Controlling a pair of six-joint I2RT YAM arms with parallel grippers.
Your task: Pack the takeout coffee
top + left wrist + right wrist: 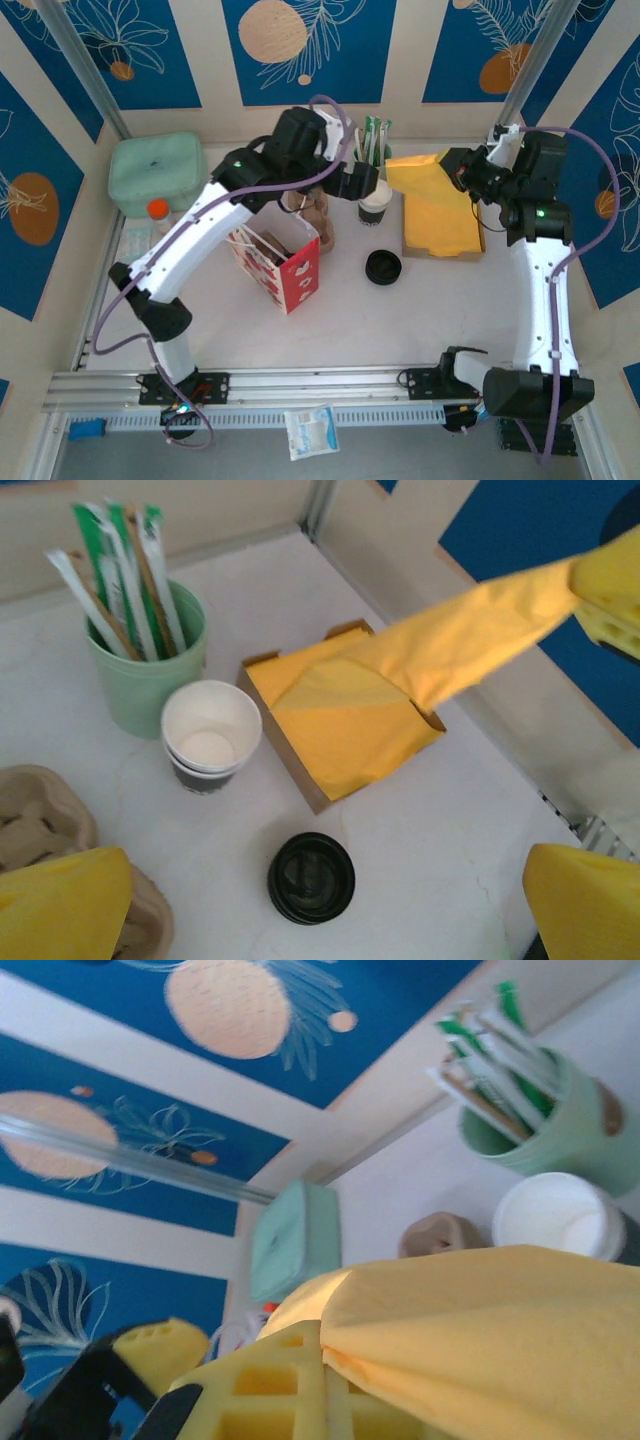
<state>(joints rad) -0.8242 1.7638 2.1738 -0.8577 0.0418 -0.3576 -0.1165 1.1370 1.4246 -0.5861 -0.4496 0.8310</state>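
- 2 grippers are in play. The right gripper is clamped on one end of a yellow napkin, which is already clear of the cardboard napkin tray. The sheet's lower end hangs free above the stack.
- The left gripper hangs over the table by the cups, its yellow pads spread wide with nothing between them.
- The step in hand looks like taking 1 napkin to go with the coffee. The next move calls for carrying the sheet to the open red-and-white paper bag.
- Of the takeout coffee, the black lid lies by itself on the table, in front of the tray.
- I cannot pick out the tan cup for sure. A brown shape beside the bag, under the left arm, may be the cup or the pulp cup carrier.
- A black-sided paper cup, white and empty inside, stands just beside the mint-green cup of sticks. Both are close to the tray.
- The left arm lies across the way from tray to bag, so it would have to give room.
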